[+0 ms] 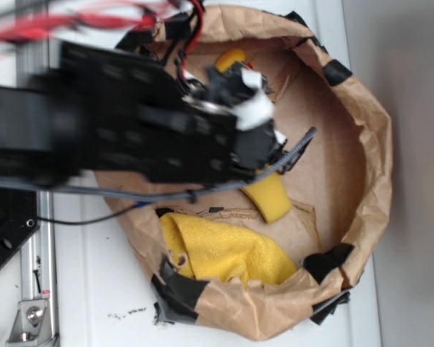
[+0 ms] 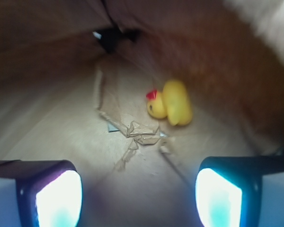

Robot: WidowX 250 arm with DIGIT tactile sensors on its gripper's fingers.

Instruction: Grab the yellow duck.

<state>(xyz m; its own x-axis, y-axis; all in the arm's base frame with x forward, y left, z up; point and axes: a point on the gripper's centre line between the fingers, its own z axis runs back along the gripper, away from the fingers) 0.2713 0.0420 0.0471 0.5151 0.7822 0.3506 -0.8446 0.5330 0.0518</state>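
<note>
The yellow duck [image 2: 173,102] lies on the brown paper floor, its red beak turned left, ahead of my gripper [image 2: 138,196] and a little to the right. Both pads [image 2: 59,198] stand wide apart with only bare paper between them, so the gripper is open. In the exterior view the duck [image 1: 230,58] peeks out as a small yellow shape at the top of the paper nest, just beyond the black arm. My gripper [image 1: 264,126] hovers over the nest's middle, below the duck.
A crumpled brown paper wall [image 1: 369,144] patched with black tape rings the work area. A yellow sponge [image 1: 267,196] lies just under the arm and a fuzzy yellow cloth [image 1: 220,253] covers the lower part. Torn paper scraps [image 2: 132,130] lie between gripper and duck.
</note>
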